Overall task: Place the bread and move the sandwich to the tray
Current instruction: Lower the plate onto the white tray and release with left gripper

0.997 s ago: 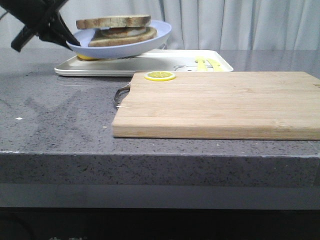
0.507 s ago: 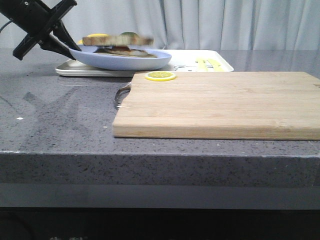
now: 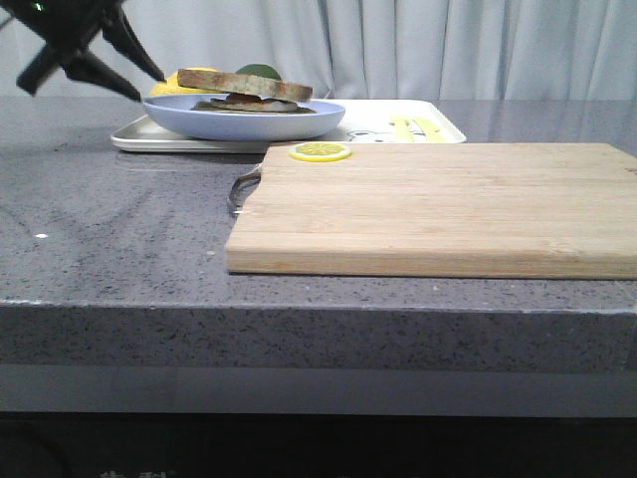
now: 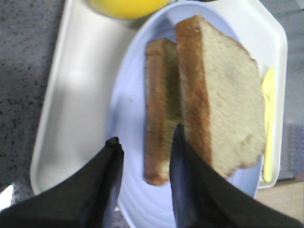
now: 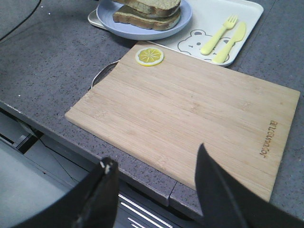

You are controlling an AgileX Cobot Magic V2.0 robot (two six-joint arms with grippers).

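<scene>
The sandwich (image 3: 246,92) on its plate (image 3: 244,121) is seen resting on the tray (image 3: 418,112). The left tool (image 4: 145,161) is spread apart above the plate rim, gripping nothing. The right tool (image 5: 154,185) is likewise parted over the board (image 5: 190,109).

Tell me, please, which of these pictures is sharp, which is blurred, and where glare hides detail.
Front view: the cutting board is sharp, while the left gripper is dark against the bright curtain. Left wrist view: soft all over, the sandwich fuzzy, with glare bleaching the tray. Right wrist view: the sharpest picture; only the close, open right gripper is out of focus.
</scene>
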